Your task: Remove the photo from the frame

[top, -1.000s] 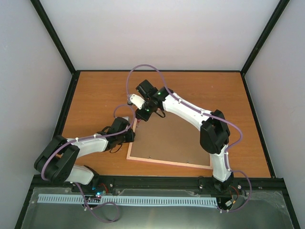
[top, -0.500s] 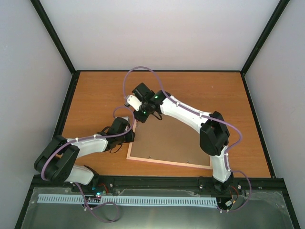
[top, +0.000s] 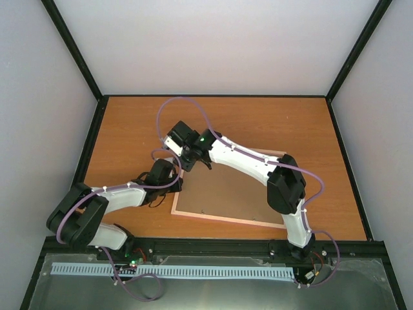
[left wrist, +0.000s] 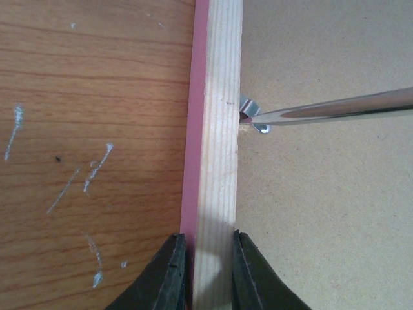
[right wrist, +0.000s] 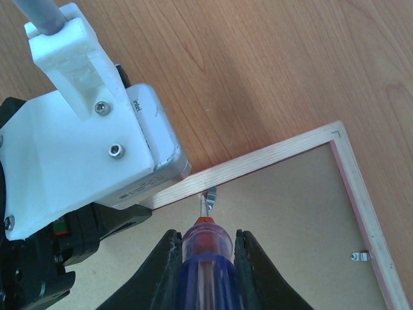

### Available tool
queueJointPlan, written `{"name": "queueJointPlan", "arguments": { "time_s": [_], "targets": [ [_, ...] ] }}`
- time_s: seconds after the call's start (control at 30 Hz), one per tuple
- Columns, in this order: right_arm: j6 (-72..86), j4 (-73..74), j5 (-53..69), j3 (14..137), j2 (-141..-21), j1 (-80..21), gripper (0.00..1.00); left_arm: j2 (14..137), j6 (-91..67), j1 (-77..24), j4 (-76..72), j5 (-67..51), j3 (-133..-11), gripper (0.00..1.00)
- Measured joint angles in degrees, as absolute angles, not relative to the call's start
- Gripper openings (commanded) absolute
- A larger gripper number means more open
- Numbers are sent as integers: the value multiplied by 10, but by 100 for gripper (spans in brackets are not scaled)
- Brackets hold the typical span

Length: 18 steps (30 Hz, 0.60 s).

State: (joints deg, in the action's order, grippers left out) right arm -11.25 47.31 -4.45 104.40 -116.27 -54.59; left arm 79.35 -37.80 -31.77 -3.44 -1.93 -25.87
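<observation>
L hand (left wrist: 205, 261) pinches the frame (top: 222, 218) edge; R hand (right wrist: 205, 248) holds the screwdriver (right wrist: 206, 274) at a clip (left wrist: 249, 106).

I see the frame lying flat on the bench (top: 129, 129), face down w/ its brown back board (top: 226, 190) up, so I can't see the photo. My L hand is nearly closed, one finger on each side of the pale wood rail (left wrist: 218, 129) on the frame's left side. The pink edge is on the outside. My R hand is narrow too, squeezed round the screwdriver's red & purple handle. The shiny tip touches the small metal clip on the inside of that same rail, just past the L hand. One more clip (right wrist: 361, 256) sits on the next rail, well apart. Both arms meet near the frame's far-left corner.
</observation>
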Motion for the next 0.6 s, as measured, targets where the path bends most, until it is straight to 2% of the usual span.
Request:
{"name": "queueJointPlan", "arguments": {
  "time_s": [0.4, 0.6],
  "targets": [
    [-117, 491, -76, 1063, -1165, -551, 3, 794, -380, -318, -60, -19, -258, 1],
    [-170, 497, -255, 1062, -1165, -511, 3, 788, -380, -318, -36, -21, -252, 1]
  ]
}}
